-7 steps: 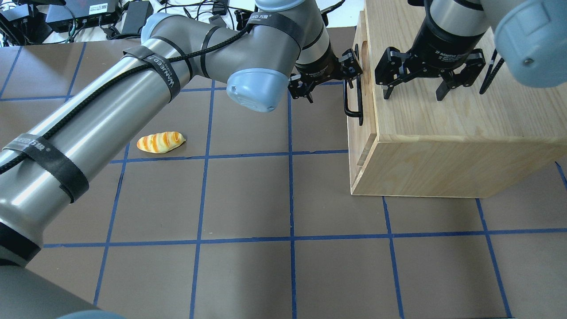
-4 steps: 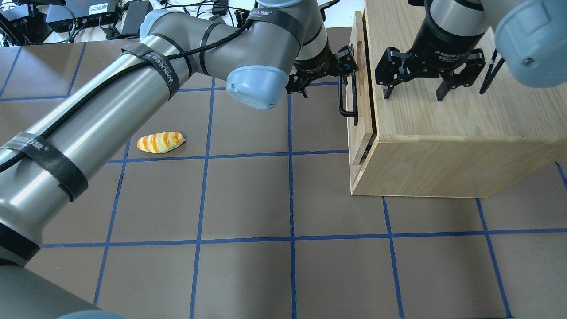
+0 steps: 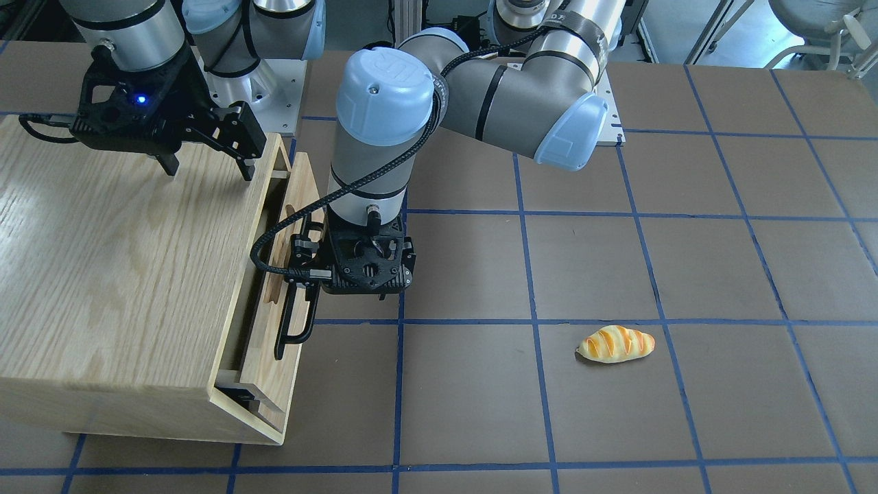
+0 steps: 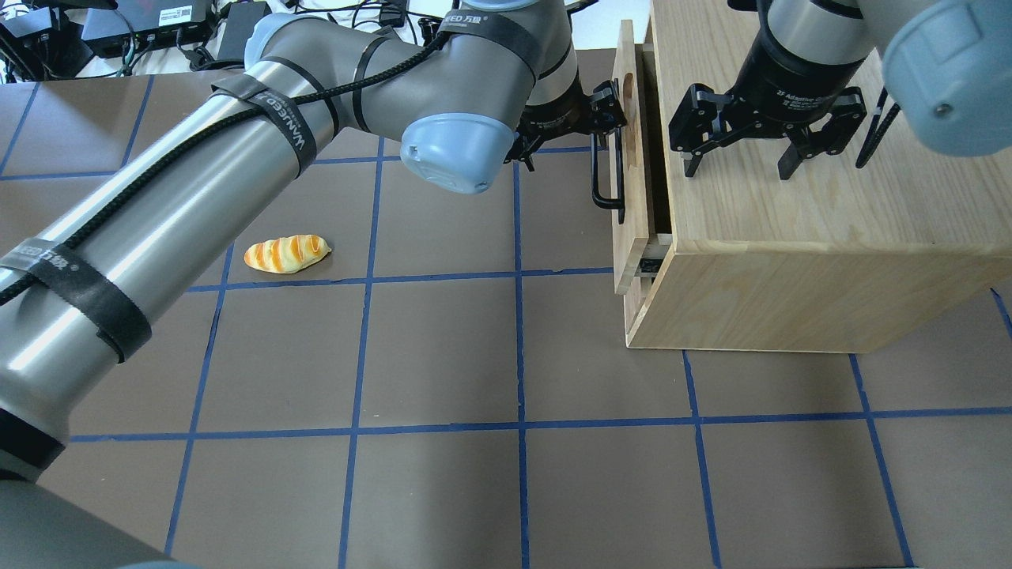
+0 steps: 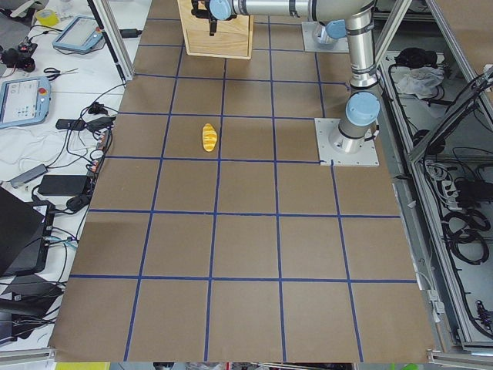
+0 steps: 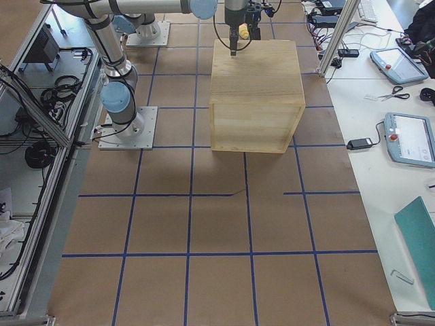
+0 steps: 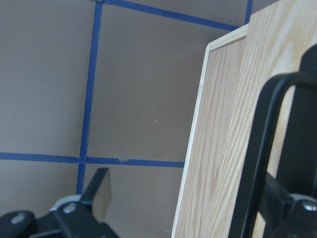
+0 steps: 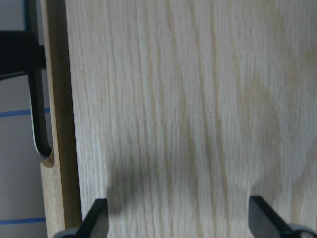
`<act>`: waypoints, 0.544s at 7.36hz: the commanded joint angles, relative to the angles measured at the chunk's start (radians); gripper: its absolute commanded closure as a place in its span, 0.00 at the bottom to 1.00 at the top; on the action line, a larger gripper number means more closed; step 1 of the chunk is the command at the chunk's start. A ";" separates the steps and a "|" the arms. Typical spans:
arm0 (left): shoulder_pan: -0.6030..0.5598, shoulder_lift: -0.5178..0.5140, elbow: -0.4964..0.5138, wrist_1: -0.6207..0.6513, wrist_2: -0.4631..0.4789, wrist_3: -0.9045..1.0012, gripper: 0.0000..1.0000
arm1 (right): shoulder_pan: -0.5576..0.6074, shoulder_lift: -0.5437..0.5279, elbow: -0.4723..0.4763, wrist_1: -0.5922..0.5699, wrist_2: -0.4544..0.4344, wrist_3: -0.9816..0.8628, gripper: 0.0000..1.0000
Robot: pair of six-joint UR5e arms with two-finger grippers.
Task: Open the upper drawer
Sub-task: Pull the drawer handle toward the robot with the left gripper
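Note:
The upper drawer's pale-wood front (image 4: pixel 630 197) stands a short way out from the oak cabinet (image 4: pixel 791 237), with a dark gap between them. It bears a black bar handle (image 4: pixel 606 180) and an oblong slot (image 4: pixel 628 88). My left gripper (image 4: pixel 569 138) is open, with one finger hooked behind the handle's far end. In the left wrist view the handle (image 7: pixel 260 148) runs close beside the right finger (image 7: pixel 292 208). In the front view the handle (image 3: pixel 295 319) hangs below the left gripper (image 3: pixel 353 274). My right gripper (image 4: pixel 739 167) hovers open and empty over the cabinet top (image 8: pixel 198 99).
A yellow-orange toy bread (image 4: pixel 286 254) lies on the brown mat left of the cabinet in the top view, right of it in the front view (image 3: pixel 616 344). Blue tape lines grid the mat. Cables and electronics (image 4: pixel 158 28) lie past the far edge.
The left gripper has moved left and drawn the handle with it. The drawer front has slid out from the cabinet and a gap has opened. The right gripper has not moved.

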 commanded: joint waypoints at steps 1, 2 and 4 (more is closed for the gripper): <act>0.002 0.009 -0.006 -0.019 0.025 0.000 0.00 | 0.000 0.000 0.000 0.000 0.000 0.000 0.00; 0.002 0.012 -0.006 -0.022 0.026 0.000 0.00 | 0.000 0.000 0.000 0.000 0.001 0.000 0.00; 0.009 0.029 -0.009 -0.065 0.028 0.000 0.00 | 0.000 0.000 0.000 0.000 0.000 0.000 0.00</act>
